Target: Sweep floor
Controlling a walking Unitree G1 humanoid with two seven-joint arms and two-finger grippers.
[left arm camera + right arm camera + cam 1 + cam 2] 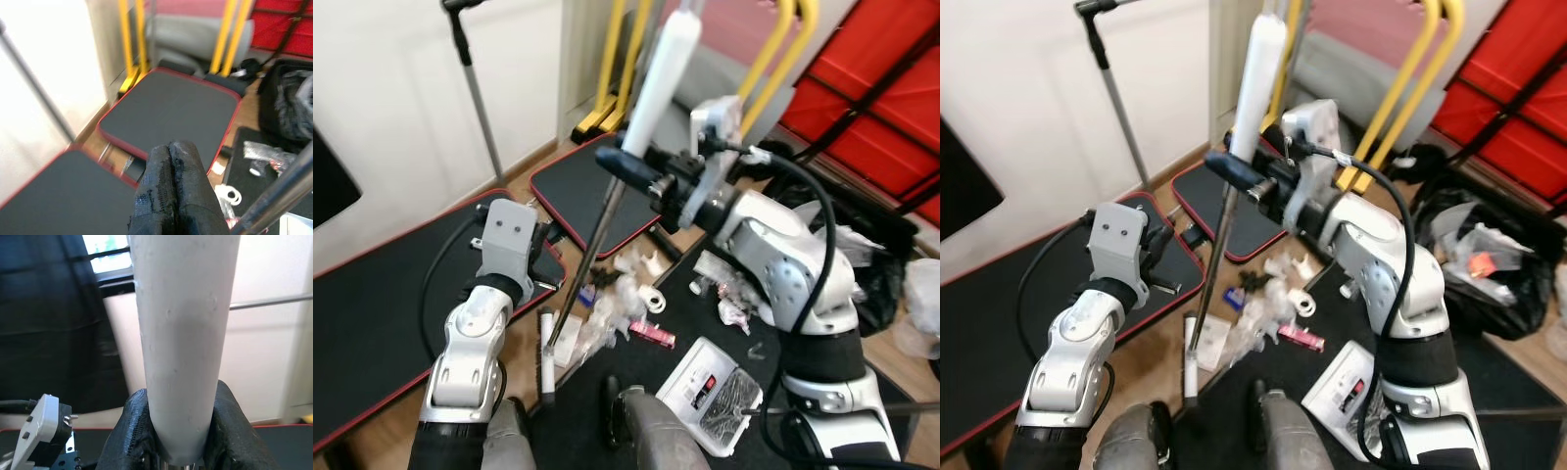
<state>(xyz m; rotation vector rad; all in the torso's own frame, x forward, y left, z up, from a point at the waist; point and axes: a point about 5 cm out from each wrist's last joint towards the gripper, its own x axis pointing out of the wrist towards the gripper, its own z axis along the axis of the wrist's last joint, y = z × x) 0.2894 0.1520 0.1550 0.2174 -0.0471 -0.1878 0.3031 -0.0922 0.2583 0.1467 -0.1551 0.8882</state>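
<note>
With only the right gripper [625, 164] clamped on the broom handle [658, 78] and the left gripper [171, 191] pinched together empty beside the shaft, the broom head [546, 364] may twist and scatter the litter [628, 299] off the black mat's [636, 362] edge.

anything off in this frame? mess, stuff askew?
Yes. Litter lies strewn across the wood floor and the edge of a black mat: white scraps, wrappers, a pink packet, a white box. The right gripper clamps the broom handle; the left gripper is shut on nothing.

Scattered litter [626, 308] and the slanting broom handle [592, 240] crowd the floor ahead; the black mat [372, 313] is littered too.
</note>
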